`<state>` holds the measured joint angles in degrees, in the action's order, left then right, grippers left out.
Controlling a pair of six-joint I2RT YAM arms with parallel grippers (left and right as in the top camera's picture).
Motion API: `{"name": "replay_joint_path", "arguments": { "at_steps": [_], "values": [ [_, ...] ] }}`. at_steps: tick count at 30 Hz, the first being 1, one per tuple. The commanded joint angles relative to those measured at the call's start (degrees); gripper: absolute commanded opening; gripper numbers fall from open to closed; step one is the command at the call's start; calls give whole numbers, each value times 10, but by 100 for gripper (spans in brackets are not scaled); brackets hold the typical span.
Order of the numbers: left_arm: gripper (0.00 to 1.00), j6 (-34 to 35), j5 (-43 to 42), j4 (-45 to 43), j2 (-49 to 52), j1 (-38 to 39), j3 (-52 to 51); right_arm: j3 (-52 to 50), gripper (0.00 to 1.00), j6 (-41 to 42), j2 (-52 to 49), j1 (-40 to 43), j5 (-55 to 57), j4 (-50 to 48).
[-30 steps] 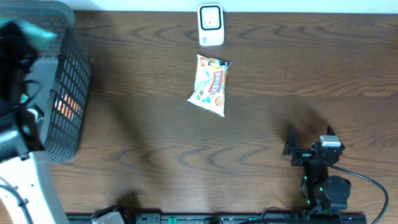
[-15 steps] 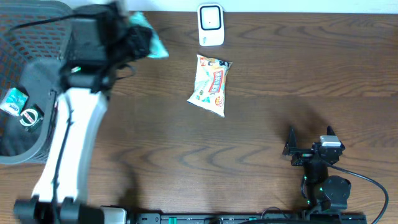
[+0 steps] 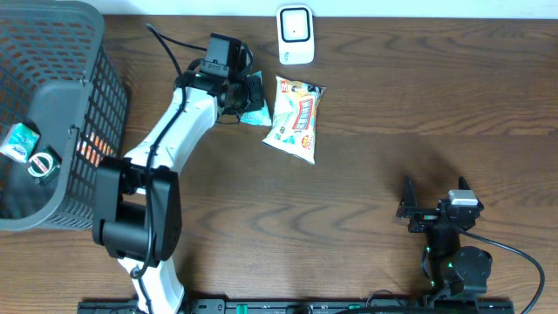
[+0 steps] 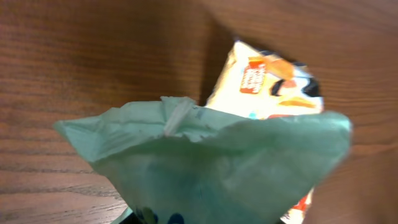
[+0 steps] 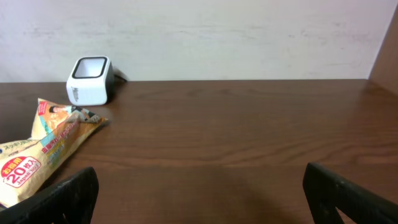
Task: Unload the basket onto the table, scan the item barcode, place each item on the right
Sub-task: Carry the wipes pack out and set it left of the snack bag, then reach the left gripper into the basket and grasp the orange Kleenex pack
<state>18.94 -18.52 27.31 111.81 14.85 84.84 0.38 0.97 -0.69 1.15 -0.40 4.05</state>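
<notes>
Left gripper at the far side of the table, arm stretched out from the near-left edge. Teal packet sits right at its jaws; from above, one corner pokes out below the dark fingers. In the left wrist view the packet crowds the lower frame, crumpled, top seam up, and hides the fingers. Cannot tell whether the jaws are clamped on it or slack.

Snack bag lies flat just right of the packet, apparently touching its edge, white and yellow with red lettering. It shows behind the packet in the wrist view.

Scanner, a small white unit, stands at the table's far edge just beyond the snack bag, apart from the packet.

Grey mesh basket sits at the left edge, with a small teal pack and a round item inside.

Right gripper rests near the near-right edge, well apart from everything, jaws spread wide, nothing between them.
</notes>
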Motion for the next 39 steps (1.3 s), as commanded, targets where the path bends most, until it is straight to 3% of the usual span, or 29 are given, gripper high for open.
{"name": "replay_joint_path", "arguments": {
  "at_steps": [1, 2, 4, 8, 13, 21, 29, 33, 39],
  "values": [
    [26, -14, 15, 6, 10, 1, 6, -1, 99, -4, 3, -4, 0, 3],
    [28, -14, 15, 8, 11, 1, 6, -1, 99, -4, 3, -4, 0, 3],
    [44, -14, 15, 9, 11, 1, 6, -1, 99, -4, 3, -4, 0, 3],
    [56, -14, 14, 9, 7, 1, 6, -1, 99, -4, 3, -4, 0, 3],
    [57, -14, 14, 11, -32, -2, 7, -1, 99, -4, 3, -4, 0, 3],
    [57, -13, 32, 2, -195, -66, 16, -1, 99, -4, 3, -4, 0, 3],
    [57, -14, 264, 3, -334, -209, 16, -1, 99, -4, 3, -4, 0, 3],
    [57, -76, 366, 20, -344, -294, 16, -1, 99, -4, 3, -4, 0, 3],
    [57, -129, 385, 85, -320, -424, 16, -1, 99, -4, 3, -4, 0, 3]
  ]
}}
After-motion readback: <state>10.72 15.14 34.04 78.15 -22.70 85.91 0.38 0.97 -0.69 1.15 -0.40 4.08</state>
